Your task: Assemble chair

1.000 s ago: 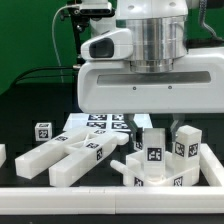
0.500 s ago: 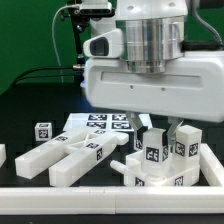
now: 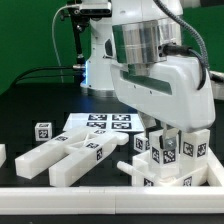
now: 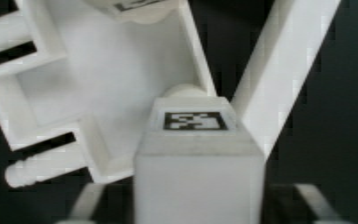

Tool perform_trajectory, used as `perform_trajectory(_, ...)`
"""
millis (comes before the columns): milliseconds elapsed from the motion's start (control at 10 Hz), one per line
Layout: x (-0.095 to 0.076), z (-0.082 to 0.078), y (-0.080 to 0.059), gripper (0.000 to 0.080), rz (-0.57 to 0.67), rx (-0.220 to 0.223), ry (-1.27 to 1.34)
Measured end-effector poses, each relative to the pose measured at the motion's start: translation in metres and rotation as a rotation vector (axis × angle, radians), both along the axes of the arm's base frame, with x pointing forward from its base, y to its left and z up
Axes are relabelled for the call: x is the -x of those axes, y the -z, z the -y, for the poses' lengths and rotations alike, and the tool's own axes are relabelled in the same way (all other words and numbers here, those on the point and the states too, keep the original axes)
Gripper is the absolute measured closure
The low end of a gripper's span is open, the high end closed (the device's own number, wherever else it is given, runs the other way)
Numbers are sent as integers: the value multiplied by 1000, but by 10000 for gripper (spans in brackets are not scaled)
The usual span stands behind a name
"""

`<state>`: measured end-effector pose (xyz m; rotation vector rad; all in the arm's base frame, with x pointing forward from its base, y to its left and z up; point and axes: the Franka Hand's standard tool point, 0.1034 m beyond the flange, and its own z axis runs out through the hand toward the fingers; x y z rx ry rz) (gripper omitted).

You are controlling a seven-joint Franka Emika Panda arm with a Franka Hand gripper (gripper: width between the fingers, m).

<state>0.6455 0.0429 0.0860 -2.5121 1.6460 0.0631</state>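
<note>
One marker board (image 3: 97, 122); one small tagged cube (image 3: 43, 131); chair parts (image 3: 72, 155): at least three visible.

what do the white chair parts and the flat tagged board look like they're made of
Chair parts: likely hard plastic, glossy white, judging by soft highlights and crisp moulded edges. Marker board: a thin, flat white sheet that looks matte, with printed tags; card or plastic, cannot tell.
</note>
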Motion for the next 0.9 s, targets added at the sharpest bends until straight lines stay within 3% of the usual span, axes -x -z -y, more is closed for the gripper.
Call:
perform_trajectory(100,1,-2,-1,289,5,12,-159)
perform_trajectory(200,0,-3,-2,289,28,17,-327)
perform_trajectory(300,2,-4,-2,169,43,22,-544)
perform_trajectory(700,5,-5,0,150,73,33,-820)
perform_trajectory(800,4,-8,2,151,107,74,-1059)
perform_trajectory(900,4,-10,2,151,126,87,-1169)
